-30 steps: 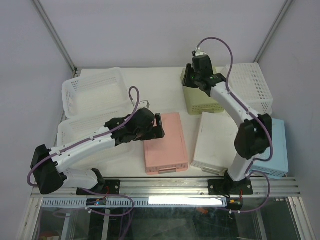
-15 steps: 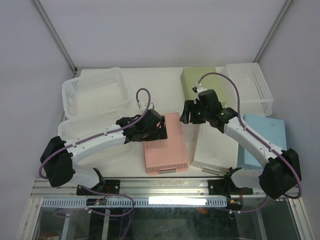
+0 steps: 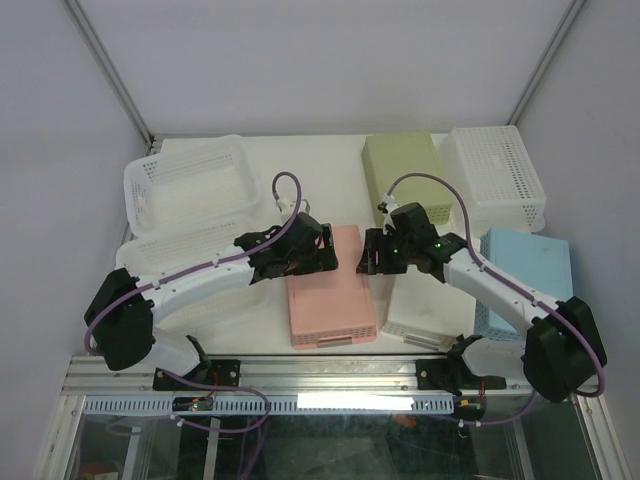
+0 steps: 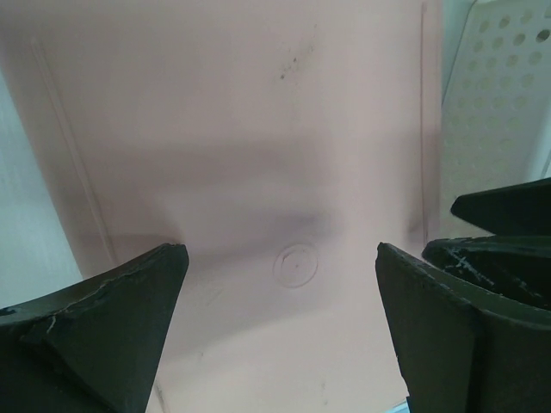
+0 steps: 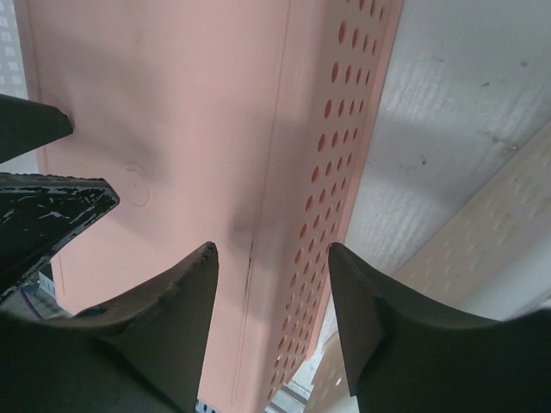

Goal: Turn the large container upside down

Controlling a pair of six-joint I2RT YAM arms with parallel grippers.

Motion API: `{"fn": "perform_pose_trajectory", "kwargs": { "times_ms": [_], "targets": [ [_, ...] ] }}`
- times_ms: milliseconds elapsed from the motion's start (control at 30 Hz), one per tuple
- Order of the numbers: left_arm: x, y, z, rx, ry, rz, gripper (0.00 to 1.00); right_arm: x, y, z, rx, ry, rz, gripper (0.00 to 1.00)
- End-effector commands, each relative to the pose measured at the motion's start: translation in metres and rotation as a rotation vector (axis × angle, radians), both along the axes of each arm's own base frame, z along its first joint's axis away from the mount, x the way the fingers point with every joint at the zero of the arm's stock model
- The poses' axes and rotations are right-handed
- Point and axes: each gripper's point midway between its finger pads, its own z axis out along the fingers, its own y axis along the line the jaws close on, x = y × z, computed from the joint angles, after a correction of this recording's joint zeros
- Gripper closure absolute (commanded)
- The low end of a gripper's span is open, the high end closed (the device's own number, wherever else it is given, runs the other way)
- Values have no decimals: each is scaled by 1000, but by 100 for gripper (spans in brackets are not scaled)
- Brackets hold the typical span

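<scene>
A pink container [image 3: 335, 300] lies bottom-up in the middle of the table, its flat base facing up. My left gripper [image 3: 320, 257] is open just above the far left part of that base; in the left wrist view [image 4: 280, 258] the pink base [image 4: 258, 129] fills the space between the fingers. My right gripper [image 3: 368, 262] is open at the container's far right edge. In the right wrist view [image 5: 271, 249] its fingers straddle the corner where the base [image 5: 172, 103] meets the perforated side wall. Neither gripper holds anything.
Two large white baskets [image 3: 190, 180] [image 3: 165, 260] sit open-side up at the left. A white container [image 3: 425, 300] lies bottom-up right of the pink one. An olive container [image 3: 403, 170], a white perforated basket [image 3: 500, 170] and a light blue container [image 3: 535, 265] stand at the back and right.
My right arm has swung from the olive container at the back down to the pink container's right edge. My left gripper has moved slightly right over the pink base.
</scene>
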Motion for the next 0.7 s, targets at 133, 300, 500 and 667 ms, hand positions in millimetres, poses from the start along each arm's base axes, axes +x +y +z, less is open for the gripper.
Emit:
{"fn": "perform_pose_trajectory", "kwargs": {
  "times_ms": [133,300,500,667],
  "targets": [
    [28,-7,-13,29,-3,-40,1,12,11,-17,25,14,-43,56],
    [55,-9,-6,51,-43,-56,1,26,9,-19,15,-10,-121,67],
    [103,-14,40,129,-177,-74,1,52,12,-20,-2,-43,-191,77],
    [123,-13,74,94,-235,-78,1,89,9,-17,-16,-86,-275,82]
  ]
}}
